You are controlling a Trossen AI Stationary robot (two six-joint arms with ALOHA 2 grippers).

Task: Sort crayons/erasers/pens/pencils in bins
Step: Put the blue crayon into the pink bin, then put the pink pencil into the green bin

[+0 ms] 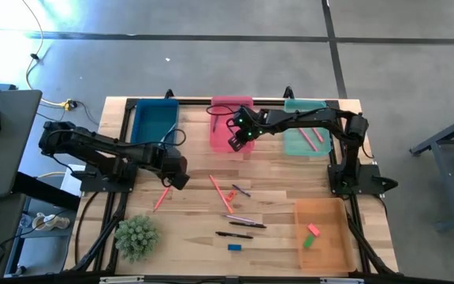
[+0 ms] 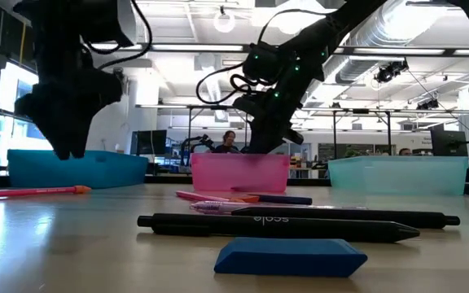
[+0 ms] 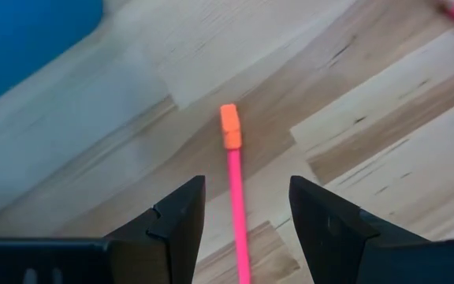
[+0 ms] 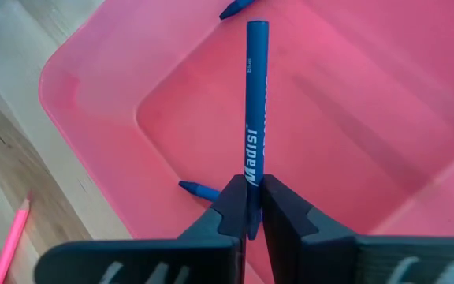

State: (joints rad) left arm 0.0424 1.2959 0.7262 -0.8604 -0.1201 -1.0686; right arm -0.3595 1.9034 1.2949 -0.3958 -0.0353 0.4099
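My right gripper (image 4: 251, 207) is shut on a blue crayon (image 4: 255, 95) over the pink bin (image 1: 231, 125), where two other blue crayons (image 4: 199, 190) lie. My left gripper (image 3: 247, 207) hangs open just above the table (image 1: 176, 172), a finger on each side of a pink pencil (image 3: 235, 197) with an orange end, touching nothing. That pencil (image 1: 161, 197) lies flat near the blue bin (image 1: 154, 122). The teal bin (image 1: 306, 130) holds pink sticks. The orange bin (image 1: 325, 237) holds a pink and a green eraser. Dark pens (image 1: 243, 222) and a blue eraser (image 1: 234, 247) lie on the table. My right gripper pinches the blue crayon between its two fingers (image 4: 233, 207) at the crayon's near end (image 4: 252, 180). The crayon runs on past the fingertips, in line with them, toward the bin's floor. It is lifted clear above the pink bin.
One more pink pencil (image 1: 219, 189) and a purplish pen (image 1: 241, 190) lie mid-table. A spiky green plant (image 1: 136, 237) stands at the near left. In the low view the blue eraser (image 2: 291, 256) and a black pen (image 2: 283, 224) lie closest. People show far behind.
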